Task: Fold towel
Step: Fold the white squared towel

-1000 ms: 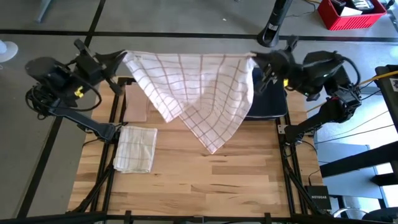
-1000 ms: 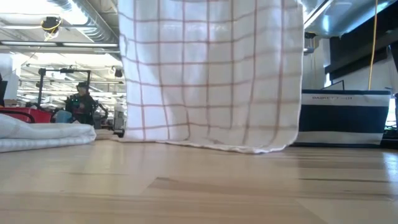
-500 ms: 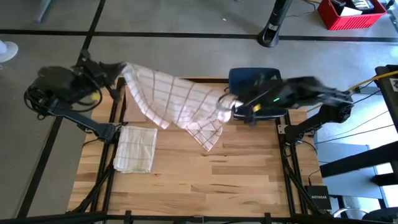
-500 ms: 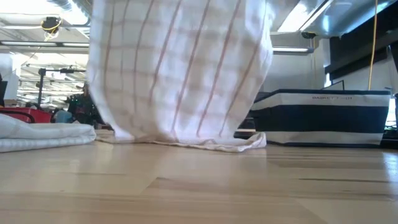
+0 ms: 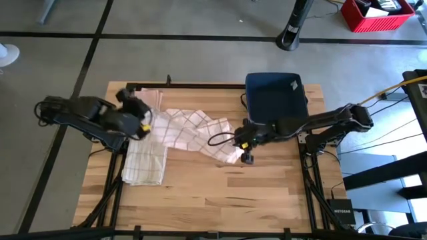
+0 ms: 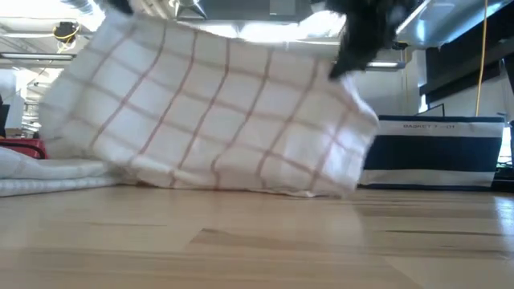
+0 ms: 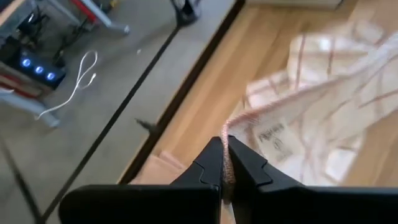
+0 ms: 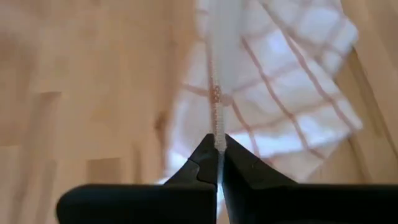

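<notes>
Now stretched low between both pinches: checked towel point(image 5: 193, 130) clamped at one corner in left gripper point(image 5: 142, 125), opposite edge clamped in right gripper point(image 5: 244, 144), sagging onto table point(image 5: 220, 193) between.

A soft woven cloth towel point(image 5: 193, 130), matt, white with thin red checks, lies rumpled on a smooth table point(image 5: 220, 190) of pale wood planks with a light sheen. The gripper fingers point(image 7: 245, 167) are matt black plastic.
</notes>
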`<state>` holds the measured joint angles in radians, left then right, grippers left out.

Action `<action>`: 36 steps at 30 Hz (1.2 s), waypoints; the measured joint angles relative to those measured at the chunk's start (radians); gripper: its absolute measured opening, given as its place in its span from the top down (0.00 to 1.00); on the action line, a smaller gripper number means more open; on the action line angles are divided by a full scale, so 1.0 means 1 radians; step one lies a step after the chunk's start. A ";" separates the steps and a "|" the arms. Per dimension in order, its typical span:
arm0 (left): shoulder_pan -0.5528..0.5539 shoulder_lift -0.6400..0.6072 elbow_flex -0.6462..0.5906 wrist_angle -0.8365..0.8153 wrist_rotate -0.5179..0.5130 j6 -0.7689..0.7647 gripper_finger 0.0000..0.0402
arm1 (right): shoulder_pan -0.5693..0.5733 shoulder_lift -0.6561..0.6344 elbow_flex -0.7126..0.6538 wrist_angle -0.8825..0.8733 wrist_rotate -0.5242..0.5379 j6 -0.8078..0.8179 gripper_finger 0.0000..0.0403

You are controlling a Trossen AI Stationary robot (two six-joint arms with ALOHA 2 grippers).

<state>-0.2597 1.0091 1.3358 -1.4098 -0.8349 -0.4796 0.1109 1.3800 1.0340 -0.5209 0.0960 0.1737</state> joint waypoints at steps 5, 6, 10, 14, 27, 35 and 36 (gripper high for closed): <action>0.016 0.002 -0.179 0.092 0.002 -0.004 1.00 | -0.048 0.000 -0.168 0.114 0.115 0.085 0.98; 0.024 0.002 -0.211 0.118 0.002 0.004 1.00 | -0.058 0.000 -0.193 0.133 0.147 0.097 0.98; 0.053 0.002 -0.324 0.229 0.001 0.054 0.99 | -0.084 0.000 -0.284 0.232 0.224 0.107 0.96; 0.073 0.002 -0.399 0.318 0.002 0.081 1.00 | -0.087 0.011 -0.320 0.293 0.235 0.097 0.89; 0.080 0.001 -0.430 0.361 0.005 0.093 0.98 | -0.075 0.035 -0.159 -0.090 0.003 0.191 0.56; 0.080 0.001 -0.430 0.361 0.006 0.100 0.98 | 0.030 0.036 -0.144 -0.164 -0.034 0.348 0.58; 0.080 0.001 -0.430 0.361 0.006 0.102 0.98 | 0.047 0.035 -0.147 -0.159 -0.029 0.372 0.58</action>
<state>-0.1795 1.0100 0.9062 -1.0492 -0.8291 -0.3779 0.1584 1.4155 0.8868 -0.6801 0.0669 0.5454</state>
